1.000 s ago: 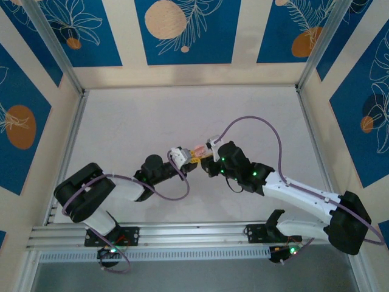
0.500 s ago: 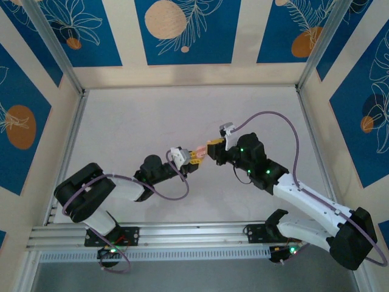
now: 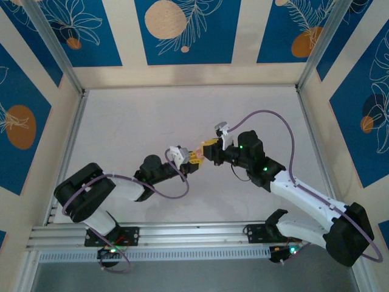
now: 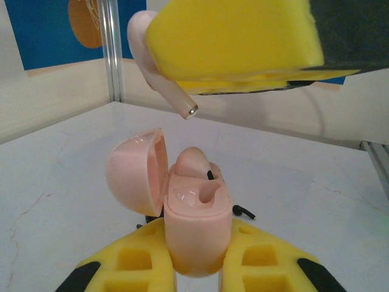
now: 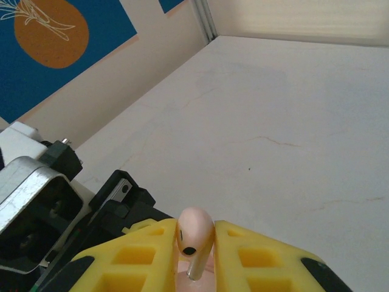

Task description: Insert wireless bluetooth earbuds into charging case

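Since half a second ago the right fingers (image 3: 209, 146) have edged back toward the left fingers (image 3: 194, 159) above the pale marbled worktop (image 3: 152, 115). The left fingers are clamped on the base of the small glossy pink charging case (image 4: 196, 213), which stands upright with its domed lid (image 4: 137, 179) swung open to the left. One pink earbud (image 4: 193, 161) sits in the case's far socket. Above the case and clear of it, the right fingers pinch a second pink stemmed earbud (image 4: 170, 91), stem pointing down.

Left claw (image 3: 192, 159) and right claw (image 3: 209, 150) sit nearly tip to tip — a pink piece (image 3: 198, 149) between them.
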Available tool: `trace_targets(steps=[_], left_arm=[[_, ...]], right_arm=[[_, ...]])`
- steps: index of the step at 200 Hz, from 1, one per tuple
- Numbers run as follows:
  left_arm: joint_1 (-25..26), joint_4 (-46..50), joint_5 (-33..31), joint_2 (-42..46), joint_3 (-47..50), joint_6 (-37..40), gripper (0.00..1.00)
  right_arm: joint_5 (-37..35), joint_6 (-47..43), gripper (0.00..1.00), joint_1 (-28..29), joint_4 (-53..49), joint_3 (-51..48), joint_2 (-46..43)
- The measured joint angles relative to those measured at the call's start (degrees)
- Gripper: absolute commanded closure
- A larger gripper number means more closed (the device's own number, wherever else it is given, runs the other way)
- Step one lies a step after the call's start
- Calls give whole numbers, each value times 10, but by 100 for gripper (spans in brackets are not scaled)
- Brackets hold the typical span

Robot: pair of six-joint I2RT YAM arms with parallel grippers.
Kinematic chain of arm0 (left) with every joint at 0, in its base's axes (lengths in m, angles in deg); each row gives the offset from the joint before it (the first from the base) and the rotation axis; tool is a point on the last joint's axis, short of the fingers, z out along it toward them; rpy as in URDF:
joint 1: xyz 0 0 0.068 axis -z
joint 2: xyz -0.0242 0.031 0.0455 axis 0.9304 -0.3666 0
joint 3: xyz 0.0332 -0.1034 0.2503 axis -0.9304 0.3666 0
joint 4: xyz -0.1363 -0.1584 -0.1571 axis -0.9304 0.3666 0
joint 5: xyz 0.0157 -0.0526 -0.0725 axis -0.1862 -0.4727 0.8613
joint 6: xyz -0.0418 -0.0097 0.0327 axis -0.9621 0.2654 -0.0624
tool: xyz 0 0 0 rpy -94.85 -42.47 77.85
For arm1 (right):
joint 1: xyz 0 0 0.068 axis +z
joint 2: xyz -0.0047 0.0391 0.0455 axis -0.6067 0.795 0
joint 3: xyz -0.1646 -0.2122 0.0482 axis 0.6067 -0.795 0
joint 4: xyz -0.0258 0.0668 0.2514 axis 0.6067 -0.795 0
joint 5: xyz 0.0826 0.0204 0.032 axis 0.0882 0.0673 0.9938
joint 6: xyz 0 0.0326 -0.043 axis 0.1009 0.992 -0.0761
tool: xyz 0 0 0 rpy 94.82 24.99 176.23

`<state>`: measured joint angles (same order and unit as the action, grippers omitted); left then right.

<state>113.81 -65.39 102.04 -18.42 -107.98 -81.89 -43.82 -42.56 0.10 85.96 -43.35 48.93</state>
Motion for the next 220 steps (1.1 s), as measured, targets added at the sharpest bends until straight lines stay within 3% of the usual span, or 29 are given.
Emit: trace_targets(steps=[220], left_arm=[[-3, -47, 0, 0, 0, -46, 85]], right_arm=[[26, -16, 80, -1, -2, -4, 1]])
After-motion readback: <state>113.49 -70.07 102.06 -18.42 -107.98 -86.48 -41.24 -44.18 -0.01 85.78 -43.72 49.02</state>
